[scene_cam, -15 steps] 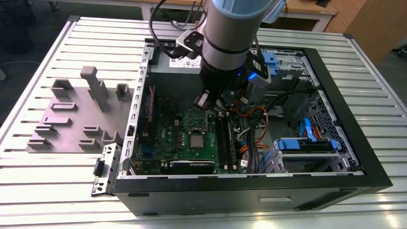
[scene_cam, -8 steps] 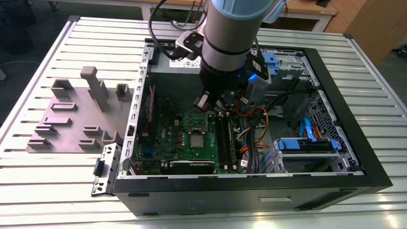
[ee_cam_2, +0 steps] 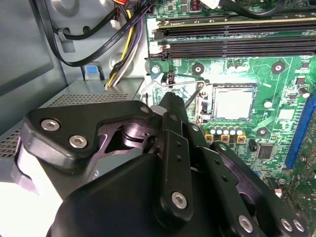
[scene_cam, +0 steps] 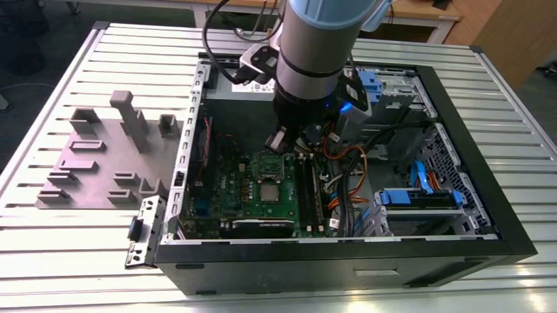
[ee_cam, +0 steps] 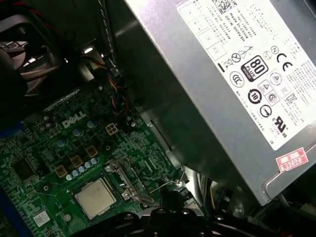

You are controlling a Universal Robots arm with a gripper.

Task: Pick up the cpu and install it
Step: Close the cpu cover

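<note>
gripper (ee_cam_2: 170, 106) hovered near the socket lever; i couldn't tell its state. my cpu (ee_cam: 95, 198) sat flat in the motherboard (scene_cam: 228, 189) socket: light, stiff, fragile; i'd hold its edges.

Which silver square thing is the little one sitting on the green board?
The cpu, flat on the green motherboard. The grey box with the white label is far bigger.

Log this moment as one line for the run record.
arm: inside open black computer case | gripper: above green motherboard, beside socket | small square silver cpu: seated in socket | socket frame: raised
</note>
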